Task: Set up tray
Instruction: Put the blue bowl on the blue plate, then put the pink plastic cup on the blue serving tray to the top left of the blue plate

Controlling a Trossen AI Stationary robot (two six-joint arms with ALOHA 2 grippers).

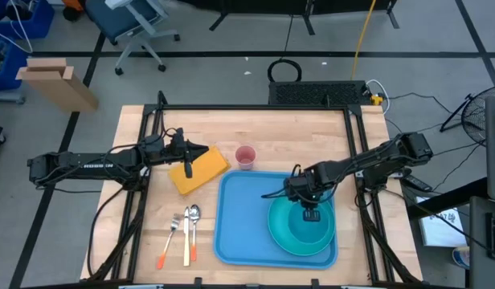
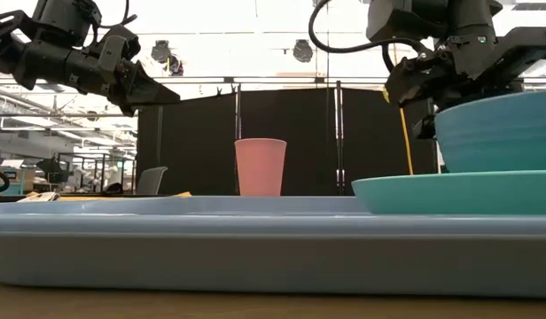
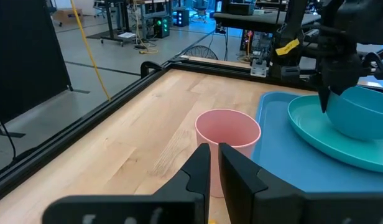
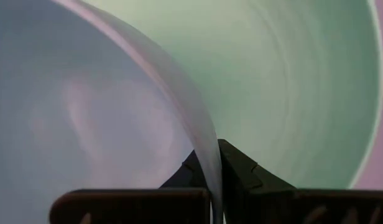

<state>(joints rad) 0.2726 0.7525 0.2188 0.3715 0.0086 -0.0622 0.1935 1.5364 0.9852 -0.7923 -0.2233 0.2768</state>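
The blue tray [image 1: 239, 221] lies flat on the wooden table, right of centre. A round teal plate [image 1: 280, 229] sits on its right part, and a teal bowl [image 1: 316, 233] stands in the plate. My right gripper [image 1: 310, 212] is down at the bowl's far rim and is shut on it. My left gripper [image 1: 188, 163] hovers shut over a yellow folded cloth [image 1: 206, 170] left of the tray, well above the table in the low view [image 2: 162, 93]. A pink cup [image 1: 246, 156] stands upright beyond the tray's far edge. My right gripper pinches the bowl's rim [image 4: 207, 155] on its far side, one finger inside the bowl and one outside, coming from above. The bowl [image 2: 499, 133] sits a little tilted over the plate [image 2: 450, 190]; whether its base is lifted clear, I cannot tell.
A fork and a spoon with orange handles and a knife with a pale handle lie side by side on the table left of the tray's near corner. Bare wood shows along the far side [image 1: 296, 132]. A black metal frame [image 1: 143, 144] borders the table on both sides.
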